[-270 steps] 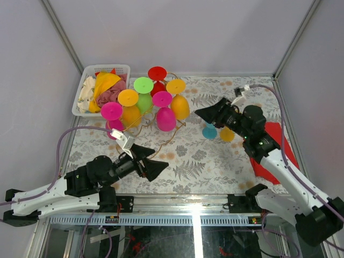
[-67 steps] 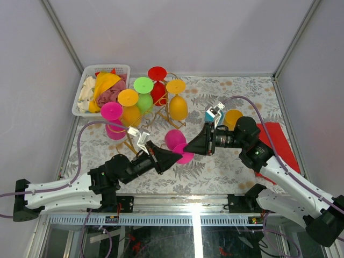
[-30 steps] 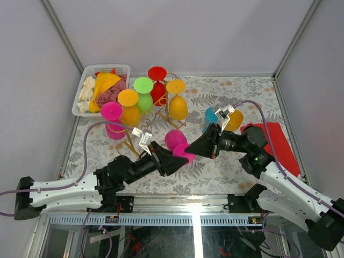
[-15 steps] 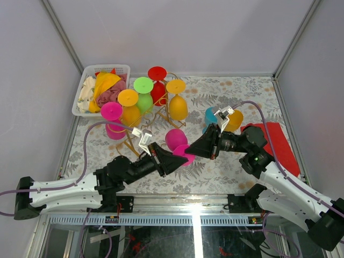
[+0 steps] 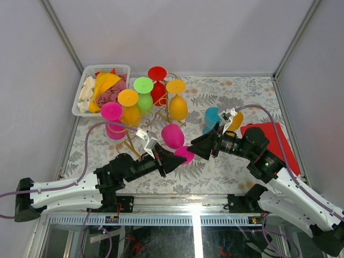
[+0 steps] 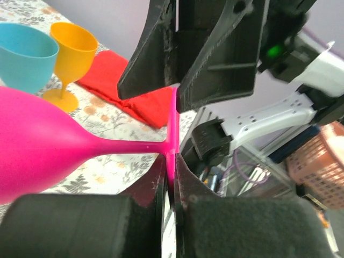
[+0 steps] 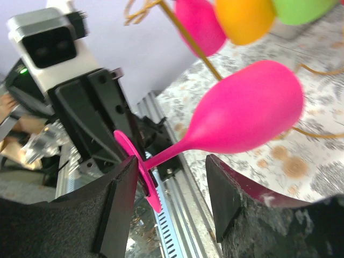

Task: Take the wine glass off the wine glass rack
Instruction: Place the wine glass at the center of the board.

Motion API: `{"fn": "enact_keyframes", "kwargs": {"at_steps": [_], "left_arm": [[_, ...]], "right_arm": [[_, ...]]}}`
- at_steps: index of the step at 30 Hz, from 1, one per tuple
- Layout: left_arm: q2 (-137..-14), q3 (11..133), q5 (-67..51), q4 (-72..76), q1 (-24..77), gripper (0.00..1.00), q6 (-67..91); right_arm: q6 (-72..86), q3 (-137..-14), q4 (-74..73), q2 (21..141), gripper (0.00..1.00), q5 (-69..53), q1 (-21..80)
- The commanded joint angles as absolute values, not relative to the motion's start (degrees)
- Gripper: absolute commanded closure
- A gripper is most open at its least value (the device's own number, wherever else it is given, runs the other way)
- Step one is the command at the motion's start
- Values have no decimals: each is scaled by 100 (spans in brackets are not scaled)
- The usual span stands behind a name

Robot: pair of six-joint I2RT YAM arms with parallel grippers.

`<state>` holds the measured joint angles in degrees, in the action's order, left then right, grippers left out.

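The pink wine glass [image 5: 173, 135] is held clear of the gold wire rack [image 7: 183, 29], at about 5 o'clock from it in the top view. It is tilted over the counter [image 5: 215, 167] with its bowl toward 11 o'clock and its foot toward 5 o'clock. The thin edge of the foot is pinched by the left gripper [image 5: 173, 160], which is clenched on it. The right gripper [image 5: 198, 148] is seen at 3 o'clock of the foot, released, its fingers [image 7: 115, 215] about half open at the foot's rim. A blue glass [image 5: 211, 118] and an orange glass [image 5: 235, 119] are seen at 2 o'clock of the pink one, near a red cloth [image 5: 271, 142]
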<state>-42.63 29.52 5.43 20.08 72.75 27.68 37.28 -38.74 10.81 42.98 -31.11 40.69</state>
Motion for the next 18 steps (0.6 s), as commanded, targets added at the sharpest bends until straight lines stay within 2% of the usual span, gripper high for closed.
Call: {"fn": "enact_keyframes", "kwargs": {"at_steps": [1, 4, 11, 18], "left_arm": [[-4425, 3042, -988, 1652, 7451, 100, 1839], [-4633, 3038, -1250, 1509, 7548, 100, 1526], [-4654, 3018, -1419, 1276, 7965, 100, 934], [-4344, 2809, -1539, 1344, 8022, 100, 627]], "right_arm": [[3393, -4510, -527, 4593, 41, -54, 3970], [3501, -4733, -675, 4916, 40, -322, 3878], [4968, -3909, 1088, 5040, 36, -3345, 2082], [5035, -3832, 1823, 5027, 31, -4714, 1987]]}}
